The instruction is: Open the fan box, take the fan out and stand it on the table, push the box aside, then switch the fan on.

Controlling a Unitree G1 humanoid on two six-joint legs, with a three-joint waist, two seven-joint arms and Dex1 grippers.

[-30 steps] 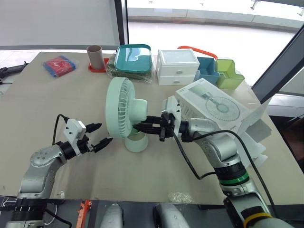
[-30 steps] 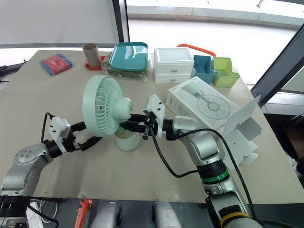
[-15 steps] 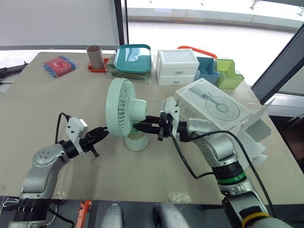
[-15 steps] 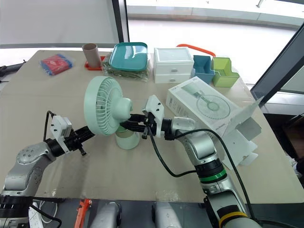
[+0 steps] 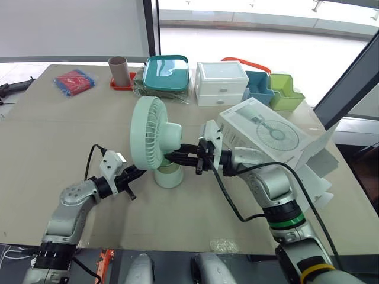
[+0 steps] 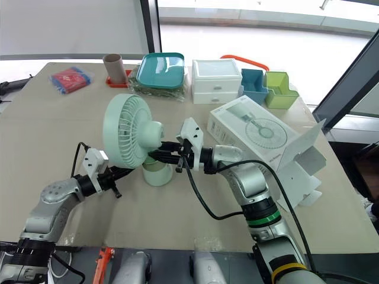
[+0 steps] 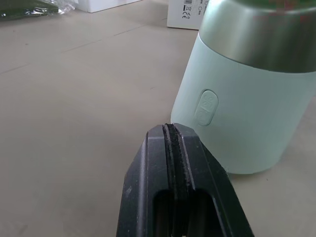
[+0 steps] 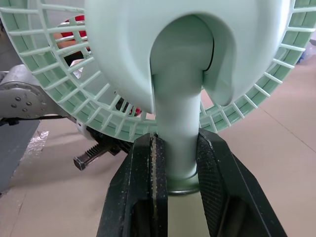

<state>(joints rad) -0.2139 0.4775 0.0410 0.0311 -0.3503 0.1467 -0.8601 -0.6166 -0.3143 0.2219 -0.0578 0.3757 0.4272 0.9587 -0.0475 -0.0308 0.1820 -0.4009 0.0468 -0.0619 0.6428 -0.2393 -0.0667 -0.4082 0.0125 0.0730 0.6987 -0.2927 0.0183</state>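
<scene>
A mint-green fan (image 5: 151, 141) stands upright on the table on its round base (image 5: 169, 176). My right gripper (image 5: 181, 158) is shut on the fan's neck (image 8: 180, 123), one finger on each side, just above the base. My left gripper (image 5: 141, 172) is shut with nothing in it. Its tips are close to the left side of the base, pointing at the oval button (image 7: 206, 107); I cannot tell whether they touch it. The white fan box (image 5: 267, 133) lies to the right behind my right arm, its end flaps open.
Along the far edge stand a cardboard tube (image 5: 118, 69), a teal tray (image 5: 166, 72), a white drawer unit (image 5: 221, 83), a blue bin (image 5: 259, 86) and a green bin (image 5: 286, 92). A red packet (image 5: 74, 81) lies at the far left.
My left gripper has gone from open to shut and moved right, up to the fan's base. The right gripper has kept its hold on the neck.
</scene>
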